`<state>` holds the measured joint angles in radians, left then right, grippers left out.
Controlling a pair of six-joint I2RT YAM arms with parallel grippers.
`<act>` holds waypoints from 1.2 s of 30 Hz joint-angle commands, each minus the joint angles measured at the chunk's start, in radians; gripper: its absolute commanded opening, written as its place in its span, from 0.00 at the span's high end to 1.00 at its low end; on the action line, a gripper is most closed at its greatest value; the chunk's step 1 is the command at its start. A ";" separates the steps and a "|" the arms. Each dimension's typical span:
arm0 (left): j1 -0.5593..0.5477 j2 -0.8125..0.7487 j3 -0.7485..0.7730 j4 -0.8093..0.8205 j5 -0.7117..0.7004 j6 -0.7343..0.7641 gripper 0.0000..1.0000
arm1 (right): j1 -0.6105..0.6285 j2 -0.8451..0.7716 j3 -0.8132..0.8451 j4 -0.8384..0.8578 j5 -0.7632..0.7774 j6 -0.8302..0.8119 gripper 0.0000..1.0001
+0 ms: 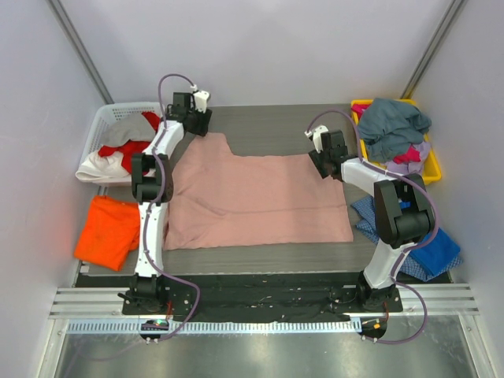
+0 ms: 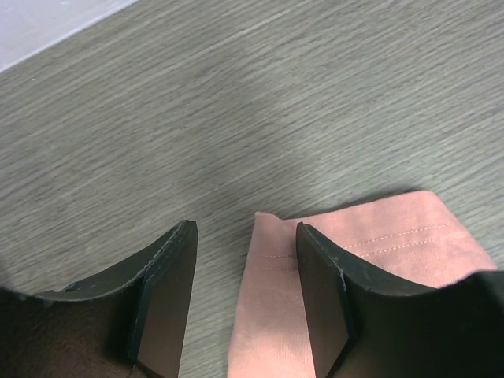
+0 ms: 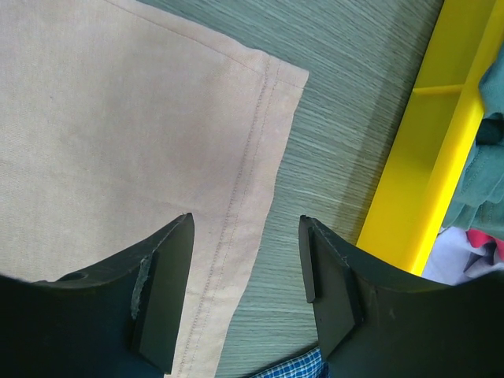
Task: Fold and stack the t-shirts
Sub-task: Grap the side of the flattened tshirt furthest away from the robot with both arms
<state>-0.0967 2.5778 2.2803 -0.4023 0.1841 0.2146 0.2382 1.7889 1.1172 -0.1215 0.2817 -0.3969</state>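
Grey bench [image 1: 268,126], pink shirt [image 1: 260,201] spread flat at centre. Left hand [image 2: 244,236] spread over its far corner, right hand [image 3: 246,224] spread astride hem, not yet pinching. Risk: closing too high, missing cloth or snagging one layer, skewing fold.

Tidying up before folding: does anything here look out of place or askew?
White and red shirts spill over the near rim of the white basket, a grey-teal shirt heaps above the yellow bin, and the orange shirt lies folded on the left of the table. The pink shirt lies flat.
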 commanded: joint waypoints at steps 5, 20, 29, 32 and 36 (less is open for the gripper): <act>0.003 0.012 0.031 -0.062 0.078 0.002 0.46 | 0.003 -0.043 0.003 0.034 -0.006 0.001 0.38; -0.014 0.007 0.030 -0.110 0.054 0.058 0.83 | 0.001 -0.036 0.001 0.037 0.037 0.000 0.41; -0.020 -0.030 -0.019 -0.078 0.040 0.071 1.00 | -0.048 0.044 0.110 0.043 -0.004 0.046 0.41; -0.020 -0.045 -0.048 -0.063 0.038 0.078 1.00 | -0.092 0.102 0.194 0.005 -0.076 0.107 0.41; -0.021 -0.056 -0.067 -0.055 0.032 0.092 1.00 | -0.123 0.176 0.299 -0.033 -0.168 0.154 0.41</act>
<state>-0.1158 2.5717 2.2448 -0.4549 0.2352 0.2779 0.1436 1.9194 1.3144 -0.1360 0.2146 -0.3218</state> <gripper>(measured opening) 0.054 0.592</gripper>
